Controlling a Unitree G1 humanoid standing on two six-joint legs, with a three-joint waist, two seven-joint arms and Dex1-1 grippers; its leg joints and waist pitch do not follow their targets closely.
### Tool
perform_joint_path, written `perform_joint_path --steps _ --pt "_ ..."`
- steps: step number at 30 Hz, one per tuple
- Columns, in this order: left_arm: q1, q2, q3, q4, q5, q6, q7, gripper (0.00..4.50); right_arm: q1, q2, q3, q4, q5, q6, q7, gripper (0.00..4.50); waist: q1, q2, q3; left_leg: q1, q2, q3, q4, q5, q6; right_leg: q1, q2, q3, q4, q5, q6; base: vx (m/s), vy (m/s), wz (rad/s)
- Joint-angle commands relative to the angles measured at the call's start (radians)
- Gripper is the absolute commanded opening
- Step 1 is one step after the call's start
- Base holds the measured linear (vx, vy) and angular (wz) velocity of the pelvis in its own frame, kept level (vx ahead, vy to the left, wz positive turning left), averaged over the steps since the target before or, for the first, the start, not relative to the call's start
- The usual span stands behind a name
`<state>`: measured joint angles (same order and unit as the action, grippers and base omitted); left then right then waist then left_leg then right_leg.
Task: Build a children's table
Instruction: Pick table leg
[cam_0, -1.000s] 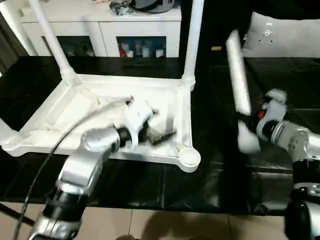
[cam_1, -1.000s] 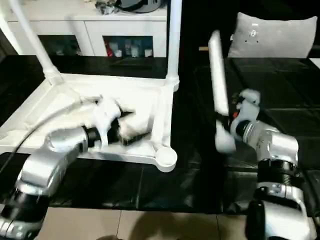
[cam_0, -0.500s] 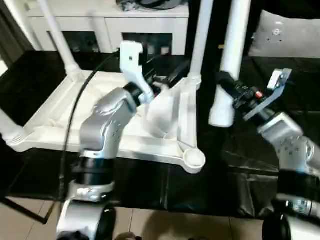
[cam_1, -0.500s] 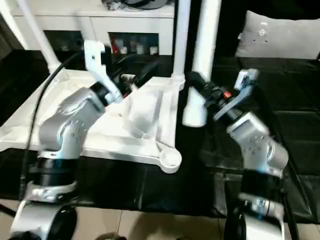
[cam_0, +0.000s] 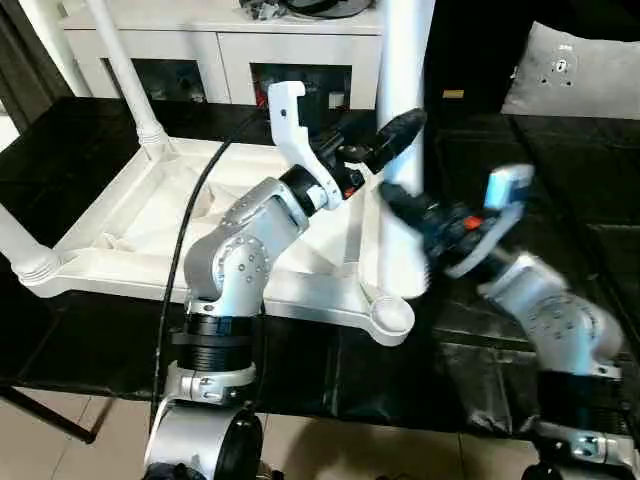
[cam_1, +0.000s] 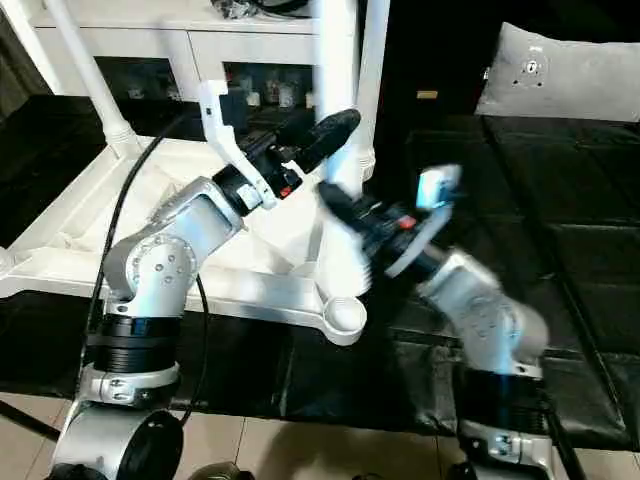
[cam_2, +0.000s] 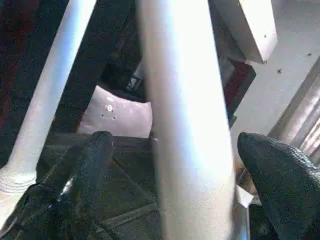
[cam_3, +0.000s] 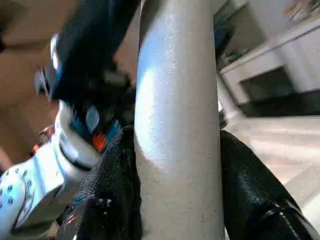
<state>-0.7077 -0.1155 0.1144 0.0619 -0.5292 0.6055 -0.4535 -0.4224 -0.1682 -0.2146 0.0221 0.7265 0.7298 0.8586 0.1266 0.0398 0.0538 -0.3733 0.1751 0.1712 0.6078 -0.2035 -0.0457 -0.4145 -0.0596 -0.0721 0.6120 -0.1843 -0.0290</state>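
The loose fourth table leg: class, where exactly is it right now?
In the head views the fourth leg stands upright right of centre, clamped in the right gripper, its lower end above the tabletop's empty near-right corner socket, with the open left gripper straddling it.

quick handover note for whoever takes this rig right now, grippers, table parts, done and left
Right gripper: shut on the loose leg, holding it upright near the tabletop's near right corner.
Left gripper: open, fingers on either side of that same leg, no grip.
Tabletop: upside down on the black surface, ribbed underside up.
Done: three legs stand in sockets: far left leg, near left leg, far right leg.
Left: near right socket is empty. The held leg probably goes there, then press it home and turn the table over.
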Motion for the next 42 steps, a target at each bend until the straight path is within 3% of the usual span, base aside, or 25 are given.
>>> perform_joint_path --steps 1,2,6,10,12,13,21,25,32,40,41,42 --pt "-0.007 -0.003 -0.002 -0.014 0.003 0.000 0.008 4.50 0.005 0.002 0.027 -0.030 -0.036 -0.032 0.000 1.84 0.004 -0.027 -0.074 -0.003 0.042 -0.015 -0.055 0.005 0.090 0.067 -0.081 0.046 -0.077 -0.206 -0.131 0.000 0.000 0.00" --pt "-0.003 -0.005 -0.012 -0.016 0.021 -0.015 0.015 4.22 0.006 0.013 0.047 -0.027 -0.083 -0.078 -0.022 1.84 0.004 -0.027 -0.073 -0.003 0.042 -0.015 -0.056 0.002 0.086 0.067 -0.082 0.046 -0.078 -0.209 -0.129 0.000 0.000 0.00" --pt "0.007 -0.023 -0.048 -0.008 0.085 -0.086 0.079 4.09 -0.018 0.092 0.078 0.011 -0.213 -0.255 -0.164 1.84 -0.001 -0.027 -0.074 -0.001 0.045 -0.017 -0.059 -0.009 0.059 0.063 -0.086 0.048 -0.077 -0.214 -0.118 0.000 0.000 0.00" --pt "0.015 -0.050 -0.079 0.013 0.143 -0.153 0.133 3.71 -0.021 0.088 0.204 0.041 -0.376 -0.427 -0.210 1.84 -0.007 -0.023 -0.075 -0.003 0.044 -0.017 -0.058 -0.013 0.058 0.066 -0.083 0.049 -0.072 -0.167 -0.122 0.000 0.000 0.00" --pt "0.014 -0.059 -0.084 0.030 0.172 -0.180 0.166 3.34 -0.021 0.112 0.229 0.064 -0.422 -0.502 -0.230 1.84 -0.010 -0.024 -0.075 -0.004 0.043 -0.016 -0.057 -0.016 0.064 0.065 -0.082 0.050 -0.072 -0.153 -0.126 0.000 0.000 0.00" --pt "0.013 -0.079 -0.068 0.048 0.195 -0.216 0.222 3.28 -0.028 0.148 0.236 0.092 -0.469 -0.580 -0.284 1.84 -0.012 -0.024 -0.074 -0.005 0.042 -0.016 -0.057 -0.023 0.065 0.066 -0.083 0.049 -0.073 -0.155 -0.127 0.000 0.000 0.00" --pt "0.023 -0.067 -0.082 0.050 0.224 -0.275 0.243 2.83 -0.043 0.187 0.286 0.170 -0.575 -0.725 -0.381 1.84 -0.020 -0.022 -0.073 -0.001 0.044 -0.015 -0.059 -0.042 0.073 0.064 -0.082 0.052 -0.070 -0.133 -0.152 0.000 0.000 0.00" --pt "0.026 -0.066 -0.090 0.056 0.218 -0.295 0.251 2.37 -0.046 0.198 0.297 0.214 -0.603 -0.786 -0.386 1.84 -0.019 -0.021 -0.074 -0.003 0.045 -0.016 -0.058 -0.039 0.087 0.066 -0.081 0.052 -0.066 -0.113 -0.163 0.000 0.000 0.00" --pt "0.028 -0.069 -0.095 0.063 0.215 -0.308 0.253 1.90 -0.053 0.195 0.298 0.250 -0.611 -0.827 -0.401 1.84 -0.021 -0.019 -0.074 -0.001 0.046 -0.016 -0.058 -0.043 0.095 0.065 -0.081 0.052 -0.064 -0.106 -0.173 0.000 0.000 0.00" --pt "0.030 -0.061 -0.091 0.064 0.204 -0.308 0.259 1.84 -0.057 0.199 0.301 0.278 -0.610 -0.844 -0.397 1.84 -0.024 -0.020 -0.075 -0.002 0.045 -0.016 -0.056 -0.040 0.104 0.067 -0.081 0.052 -0.062 -0.092 -0.182 0.000 0.000 0.00" --pt "0.030 -0.056 -0.091 0.065 0.201 -0.309 0.261 1.84 -0.061 0.193 0.301 0.291 -0.626 -0.866 -0.412 2.40 -0.024 -0.022 -0.076 -0.002 0.046 -0.016 -0.056 -0.036 0.104 0.066 -0.082 0.052 -0.061 -0.095 -0.183 0.000 0.000 0.00" --pt "0.029 -0.050 -0.089 0.068 0.201 -0.309 0.261 1.84 -0.057 0.195 0.298 0.288 -0.593 -0.841 -0.381 2.54 -0.026 -0.023 -0.075 -0.002 0.044 -0.015 -0.055 -0.038 0.106 0.067 -0.081 0.052 -0.062 -0.095 -0.184 0.000 0.000 0.00"
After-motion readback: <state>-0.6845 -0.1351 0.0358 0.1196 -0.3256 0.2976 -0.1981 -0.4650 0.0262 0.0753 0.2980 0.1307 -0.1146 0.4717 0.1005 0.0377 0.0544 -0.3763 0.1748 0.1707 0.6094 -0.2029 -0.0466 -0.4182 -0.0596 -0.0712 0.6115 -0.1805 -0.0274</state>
